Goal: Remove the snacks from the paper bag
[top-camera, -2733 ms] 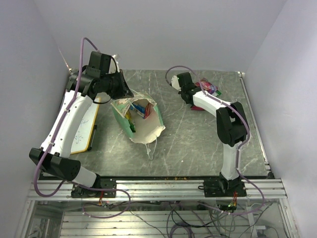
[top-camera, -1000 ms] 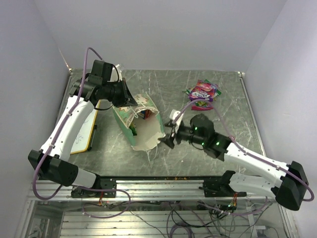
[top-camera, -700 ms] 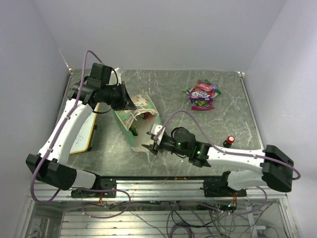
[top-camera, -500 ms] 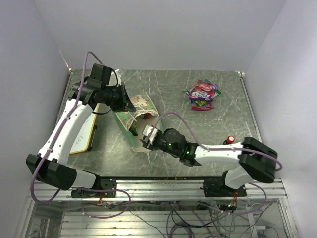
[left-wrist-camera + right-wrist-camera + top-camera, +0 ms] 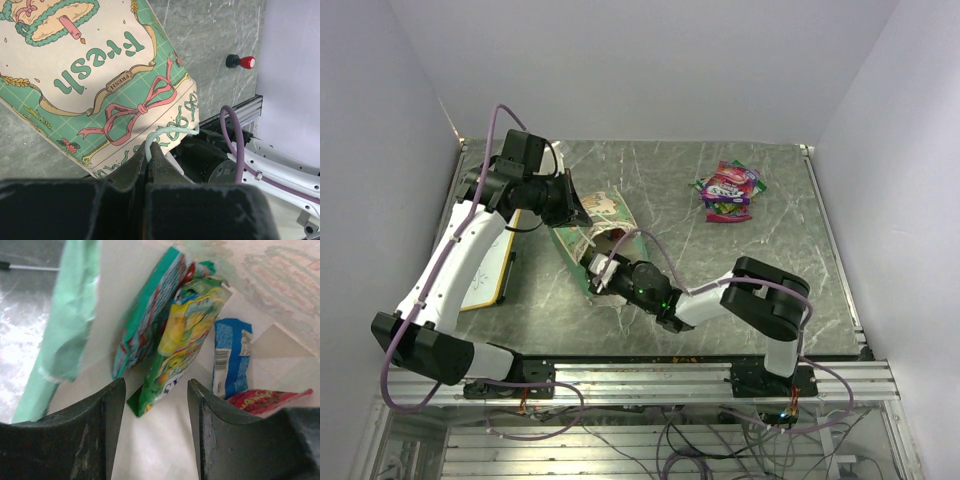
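The mint-green paper bag (image 5: 605, 215) lies on its side, its mouth toward the near edge. My left gripper (image 5: 583, 216) is shut on the bag's pale string handle (image 5: 165, 134), and the printed cream front (image 5: 95, 75) fills the left wrist view. My right gripper (image 5: 155, 390) is open inside the bag's mouth (image 5: 593, 268). A yellow-green packet (image 5: 185, 340) stands just beyond its fingertips, between the two, with nothing gripped. A teal-red packet (image 5: 147, 315) leans to its left, with a blue packet (image 5: 231, 355) and a red one (image 5: 267, 399) to its right. Pink-purple snacks (image 5: 728, 188) lie out on the table.
A wood-framed whiteboard (image 5: 488, 262) lies along the left edge of the table under the left arm. A small red-topped button (image 5: 241, 62) sits on the grey marbled table (image 5: 670, 180). The right arm's elbow (image 5: 770, 290) is raised high near the front rail.
My right arm swung from the packets at the back right across to the bag, and its gripper went into the mouth. The left gripper kept its hold on the handle.
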You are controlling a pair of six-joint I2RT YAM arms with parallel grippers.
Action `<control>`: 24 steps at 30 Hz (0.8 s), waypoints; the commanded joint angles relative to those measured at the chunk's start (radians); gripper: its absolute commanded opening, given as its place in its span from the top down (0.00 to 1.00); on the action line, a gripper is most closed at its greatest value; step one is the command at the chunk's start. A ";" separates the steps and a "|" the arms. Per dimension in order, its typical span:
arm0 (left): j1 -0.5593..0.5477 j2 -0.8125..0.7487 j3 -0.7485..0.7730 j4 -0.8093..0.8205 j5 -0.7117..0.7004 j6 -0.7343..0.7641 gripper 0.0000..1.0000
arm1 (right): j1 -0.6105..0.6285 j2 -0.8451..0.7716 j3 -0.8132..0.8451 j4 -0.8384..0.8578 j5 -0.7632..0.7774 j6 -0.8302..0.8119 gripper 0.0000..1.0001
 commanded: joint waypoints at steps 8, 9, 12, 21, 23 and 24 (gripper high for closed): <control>0.010 -0.023 0.051 -0.067 -0.024 0.029 0.93 | -0.054 0.155 0.140 0.156 0.007 0.064 0.46; 0.010 -0.023 0.051 -0.069 -0.023 0.032 0.93 | -0.054 0.180 0.154 0.156 0.006 0.061 0.46; 0.010 -0.023 0.044 -0.066 -0.001 0.033 0.93 | -0.054 0.229 0.206 0.135 0.036 0.053 0.45; 0.010 -0.020 0.069 -0.095 0.010 0.059 0.93 | -0.063 0.228 0.240 0.055 0.060 0.027 0.69; 0.010 -0.024 0.061 -0.081 0.011 0.047 0.93 | -0.062 0.194 0.217 0.029 0.032 0.036 0.79; 0.010 -0.025 0.059 -0.074 0.013 0.042 0.93 | -0.062 0.177 0.202 0.012 0.017 0.042 0.84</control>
